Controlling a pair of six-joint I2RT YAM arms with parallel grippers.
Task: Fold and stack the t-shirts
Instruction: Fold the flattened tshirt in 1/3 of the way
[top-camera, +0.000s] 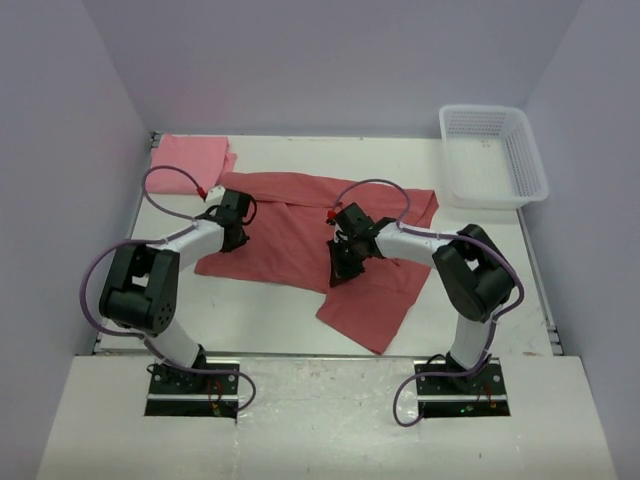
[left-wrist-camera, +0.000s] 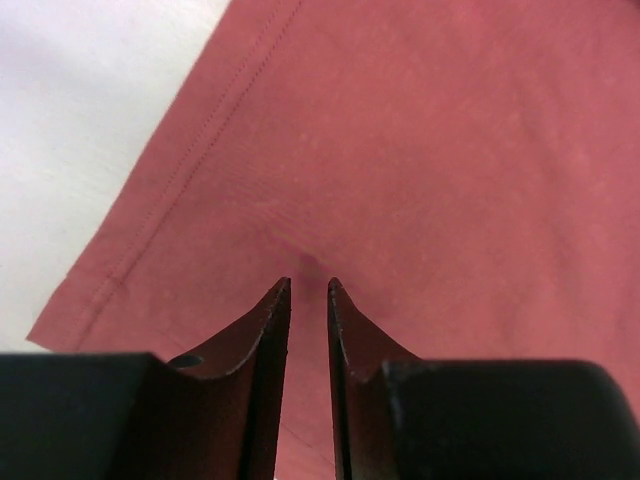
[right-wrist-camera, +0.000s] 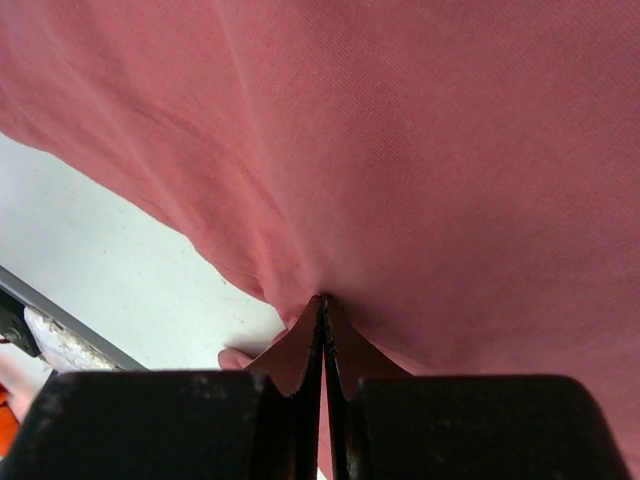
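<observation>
Top external view: plain pale walls (top-camera: 300, 60) box in the cell on 3 sides. White table (top-camera: 280, 320) fills the floor of it, arm bases at near edge.

Brick-red tee (top-camera: 290, 230) is the biggest item. It lies spread across table centre, crumpled, w/ one part trailing toward the near-right. Stitched hem (left-wrist-camera: 190, 170) runs along its edge in the left wrist view, bare table beside it.

White lattice basket (top-camera: 525, 160) sits at far-right corner, upright, well apart from both tees. Its own mesh floor shows from above.

Pink tee (top-camera: 190, 158) lies flat in far-left corner, just beside the red one's far-left edge. Can't tell if they touch.

L gripper (left-wrist-camera: 309, 283) is down on the red tee's left part, fingers drawn in to a narrow slit, no cloth nipped at the tips.

R gripper (right-wrist-camera: 322, 300) is at the tee's middle, fingers pressed tight together on a pinch of red cloth. Fabric tents up around the tips, table visible underneath.
</observation>
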